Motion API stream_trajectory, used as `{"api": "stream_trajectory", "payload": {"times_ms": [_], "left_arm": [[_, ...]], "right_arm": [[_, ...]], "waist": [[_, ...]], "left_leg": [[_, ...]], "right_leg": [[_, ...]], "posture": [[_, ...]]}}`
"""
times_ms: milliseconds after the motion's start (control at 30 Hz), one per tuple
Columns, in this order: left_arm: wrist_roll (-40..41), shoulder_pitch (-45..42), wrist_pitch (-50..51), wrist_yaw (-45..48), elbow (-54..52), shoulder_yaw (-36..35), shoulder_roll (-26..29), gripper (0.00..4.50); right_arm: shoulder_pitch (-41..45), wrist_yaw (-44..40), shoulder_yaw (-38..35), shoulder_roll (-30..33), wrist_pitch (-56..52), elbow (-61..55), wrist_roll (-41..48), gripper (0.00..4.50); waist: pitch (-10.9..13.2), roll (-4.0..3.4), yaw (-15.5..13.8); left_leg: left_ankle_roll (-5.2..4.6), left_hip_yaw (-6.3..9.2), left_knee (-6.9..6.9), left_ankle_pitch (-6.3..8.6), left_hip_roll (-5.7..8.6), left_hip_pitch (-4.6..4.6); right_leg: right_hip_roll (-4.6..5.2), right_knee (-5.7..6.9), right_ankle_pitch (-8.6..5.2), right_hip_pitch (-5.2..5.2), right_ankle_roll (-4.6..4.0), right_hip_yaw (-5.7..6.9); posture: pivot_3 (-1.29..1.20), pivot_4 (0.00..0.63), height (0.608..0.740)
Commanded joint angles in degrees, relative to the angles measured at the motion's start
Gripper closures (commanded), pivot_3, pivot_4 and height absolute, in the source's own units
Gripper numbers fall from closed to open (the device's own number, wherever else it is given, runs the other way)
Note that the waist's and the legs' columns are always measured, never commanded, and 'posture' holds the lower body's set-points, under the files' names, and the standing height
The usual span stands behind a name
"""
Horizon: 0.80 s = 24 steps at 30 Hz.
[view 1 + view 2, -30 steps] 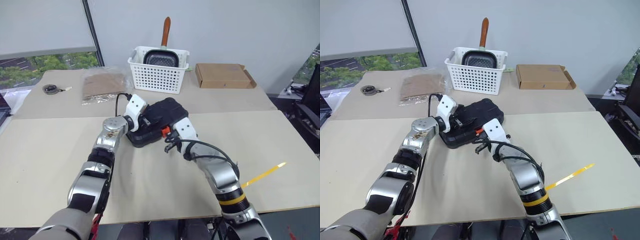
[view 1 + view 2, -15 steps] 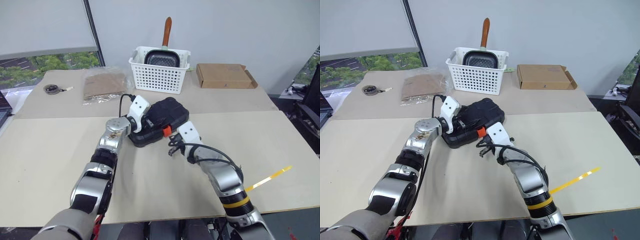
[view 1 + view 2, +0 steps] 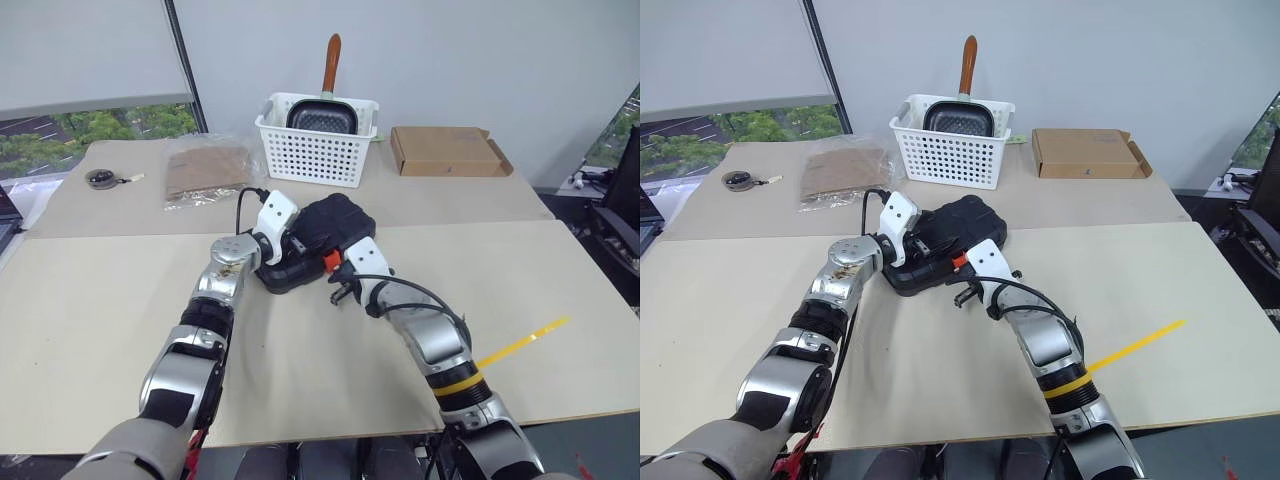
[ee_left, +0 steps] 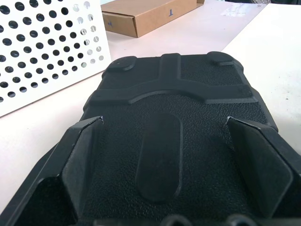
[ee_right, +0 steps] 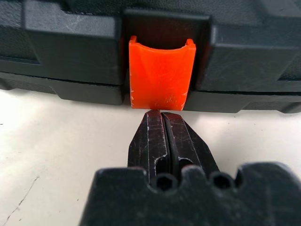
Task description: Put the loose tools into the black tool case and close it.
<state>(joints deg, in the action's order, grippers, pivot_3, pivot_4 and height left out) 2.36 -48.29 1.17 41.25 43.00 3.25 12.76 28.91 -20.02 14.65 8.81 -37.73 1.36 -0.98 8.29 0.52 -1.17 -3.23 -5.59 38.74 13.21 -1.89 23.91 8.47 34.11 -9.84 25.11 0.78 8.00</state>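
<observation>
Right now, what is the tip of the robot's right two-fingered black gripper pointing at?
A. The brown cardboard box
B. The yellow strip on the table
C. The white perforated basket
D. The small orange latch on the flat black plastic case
D. In the right wrist view the right gripper, its fingers pressed shut, sits right at the lower edge of the small orange latch on the front of the closed flat black plastic case.

The closed black tool case (image 3: 318, 240) hides its contents.
</observation>
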Motion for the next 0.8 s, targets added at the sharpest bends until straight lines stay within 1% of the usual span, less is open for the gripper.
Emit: {"api": "stream_trajectory", "payload": {"times_ms": [33, 200, 267, 333, 367, 400, 433, 467, 567, 600, 633, 700, 733, 800], "left_arm": [[-1.03, 4.09, 2.12, -0.29, 2.82, 1.30, -0.28, 0.00], [2.06, 5.34, 2.50, 0.52, -3.75, -1.69, 1.68, 0.00], [4.98, 6.95, 2.79, 2.12, -9.52, -3.61, 2.97, 0.00], [8.40, 9.55, 4.04, 3.87, -16.85, -5.48, 4.56, 0.00], [10.15, 11.33, 5.00, 4.77, -20.94, -6.42, 5.54, 0.00], [11.77, 13.30, 6.15, 5.56, -24.99, -7.18, 6.49, 0.00], [13.74, 15.72, 7.58, 6.16, -29.16, -8.20, 7.39, 0.00], [15.38, 17.99, 8.95, 6.41, -32.80, -9.09, 8.15, 0.00], [18.86, 26.59, 12.49, 6.26, -44.54, -11.72, 11.63, 0.00], [19.93, 29.39, 13.45, 6.20, -47.97, -12.72, 12.76, 0.00], [20.75, 31.16, 14.25, 6.02, -50.21, -13.32, 13.50, 0.00], [24.02, 36.96, 17.10, 4.86, -55.63, -17.13, 15.02, 0.00], [25.09, 39.69, 17.98, 4.31, -57.49, -18.89, 15.61, 0.00], [25.49, 46.38, 18.71, 3.41, -60.68, -21.99, 16.74, 0.00]], "right_arm": [[-0.43, -1.22, -1.61, 1.65, 2.30, -5.72, 0.72, 4.47], [-6.11, -6.46, -3.61, 6.64, 5.54, -10.04, 3.58, 4.47], [-8.53, -10.54, -5.87, 9.11, 8.80, -10.88, 6.52, 4.47], [-10.20, -14.27, -9.14, 11.18, 12.62, -10.73, 9.72, 3.90], [-10.82, -15.87, -11.11, 12.18, 14.11, -10.12, 11.35, 3.78], [-11.45, -17.08, -12.72, 13.07, 15.93, -9.37, 12.39, 3.41], [-12.16, -18.04, -14.10, 14.21, 17.74, -8.33, 12.89, 3.18], [-12.94, -19.11, -15.11, 15.20, 19.32, -7.54, 13.29, 2.74], [-15.54, -23.89, -18.16, 18.57, 24.95, -4.72, 15.19, 1.63], [-16.26, -25.20, -19.17, 19.41, 26.54, -3.76, 15.90, 1.39], [-16.66, -26.00, -19.77, 19.88, 27.62, -3.07, 16.36, 0.99], [-18.65, -29.92, -21.68, 21.66, 30.36, -1.75, 18.35, 0.28], [-19.59, -31.57, -22.50, 22.45, 31.54, -1.19, 19.21, 0.02], [-21.62, -35.02, -24.40, 24.10, 33.86, 0.25, 20.95, 0.02]], "waist": [[0.00, -0.01, -0.01], [0.00, -0.01, 0.36], [0.01, 0.00, 0.54], [0.08, 0.01, 0.99], [0.17, 0.00, 1.37], [0.26, -0.01, 1.72], [0.38, 0.00, 1.93], [0.50, -0.01, 2.11], [0.64, 0.04, 1.98], [0.70, 0.06, 1.92], [0.73, 0.06, 1.82], [0.82, 0.07, 1.67], [0.85, 0.06, 1.44], [0.87, 0.05, 1.21]], "left_leg": [[0.00, 0.01, 0.00, 0.00, 0.00, 0.01], [0.00, 0.03, 0.00, 0.02, 0.01, 0.22], [-0.03, 0.00, -0.01, 0.03, 0.03, 0.42], [-0.09, -0.01, -0.02, 0.03, 0.02, 0.45], [-0.17, -0.01, -0.03, 0.00, -0.01, 0.45], [-0.24, -0.01, -0.08, -0.03, -0.04, 0.46], [-0.26, 0.00, -0.14, -0.05, -0.05, 0.45], [-0.26, 0.01, -0.19, -0.05, -0.05, 0.45], [-0.16, -0.03, -0.47, -0.01, -0.05, 0.33], [-0.16, 0.00, -0.49, -0.01, -0.04, 0.35], [-0.11, -0.03, -0.52, 0.02, -0.06, 0.35], [-0.15, -0.02, -0.52, 0.07, -0.03, 0.35], [-0.18, -0.04, -0.52, 0.09, -0.01, 0.36], [-0.24, -0.03, -0.51, 0.14, 0.02, 0.35]], "right_leg": [[0.00, 0.00, 0.00, 0.00, 0.00, 0.02], [0.02, -0.07, 0.01, 0.09, 0.02, 0.05], [0.00, -0.05, 0.04, 0.08, 0.06, 0.07], [-0.05, -0.02, 0.05, 0.11, 0.07, 0.16], [-0.09, -0.02, 0.04, 0.13, 0.07, 0.22], [-0.12, -0.03, 0.04, 0.15, 0.06, 0.29], [-0.13, -0.03, 0.01, 0.16, 0.04, 0.35], [-0.16, -0.02, -0.04, 0.18, 0.05, 0.43], [-0.16, -0.03, -0.17, 0.18, 0.23, 0.44], [-0.18, -0.02, -0.23, 0.19, 0.29, 0.48], [-0.19, -0.04, -0.24, 0.20, 0.29, 0.47], [-0.16, -0.05, -0.31, 0.16, 0.35, 0.46], [-0.12, -0.08, -0.31, 0.16, 0.35, 0.45], [-0.07, -0.13, -0.39, 0.12, 0.35, 0.44]], "posture": [[0.00, 0.150, 0.700], [0.00, 0.150, 0.700], [0.00, 0.150, 0.700], [0.00, 0.150, 0.700], [0.00, 0.150, 0.700], [0.00, 0.150, 0.700], [0.00, 0.150, 0.700], [0.00, 0.150, 0.700], [0.00, 0.150, 0.700], [0.00, 0.150, 0.700], [0.00, 0.150, 0.700], [0.00, 0.150, 0.700], [0.00, 0.150, 0.700], [0.00, 0.150, 0.700]]}}
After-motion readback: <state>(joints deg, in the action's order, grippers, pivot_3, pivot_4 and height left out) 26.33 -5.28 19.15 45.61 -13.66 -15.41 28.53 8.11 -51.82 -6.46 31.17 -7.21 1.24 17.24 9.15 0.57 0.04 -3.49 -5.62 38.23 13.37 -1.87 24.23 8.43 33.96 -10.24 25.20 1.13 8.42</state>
